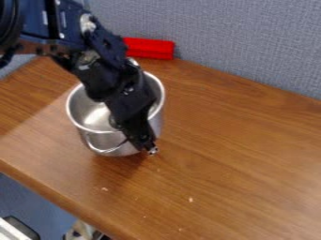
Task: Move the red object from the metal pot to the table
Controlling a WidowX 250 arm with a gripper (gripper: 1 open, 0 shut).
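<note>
The metal pot (90, 120) stands on the left half of the table (238, 141), shiny, with nothing showing in the part of its inside that I can see. My gripper (146, 145) points steeply down at the pot's front right rim and is shut on that rim. The black arm crosses over the pot and hides its right side. The red object (150, 47) is a flat red block at the table's back edge by the wall, outside the pot and apart from the gripper.
A blue-grey wall (251, 37) runs behind the table. The table's front edge (75, 202) slants from the left down to the bottom right, with open floor below it. Bare wood lies to the right of the pot.
</note>
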